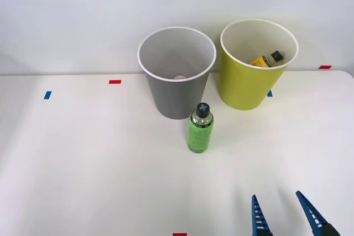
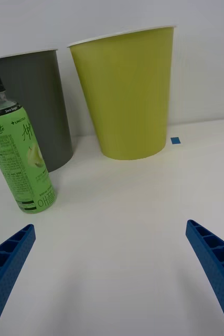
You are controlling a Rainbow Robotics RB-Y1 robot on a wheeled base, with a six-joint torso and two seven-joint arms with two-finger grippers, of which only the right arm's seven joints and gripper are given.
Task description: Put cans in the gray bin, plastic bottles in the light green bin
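- Closest to the camera, the right tool sits low over the white bench, at the near right. Its blue ribbed fingers are spread wide apart with nothing between them, so it's released and not touching anything.
- Past that there's a stretch of bare bench, then the green-labelled bottle standing upright with its black cap on. It's well apart from the tool, farther back and off to the tool's left. In the wrist view the same green-labelled bottle sits ahead of one finger, not between the two.
- Just behind the bottle is the gray bin, upright. The bottle stands right in front of its base, near but I can't tell if they touch. There's something small and pale at the bottom inside, too small to make out.
- To the right of the gray one, just beside it, is the light green bin, also upright. The yellow-labelled bottle is lying tilted inside it, black cap toward the right wall.
- Little red and blue tape marks dot the bench around the bins, with a plain white wall behind.
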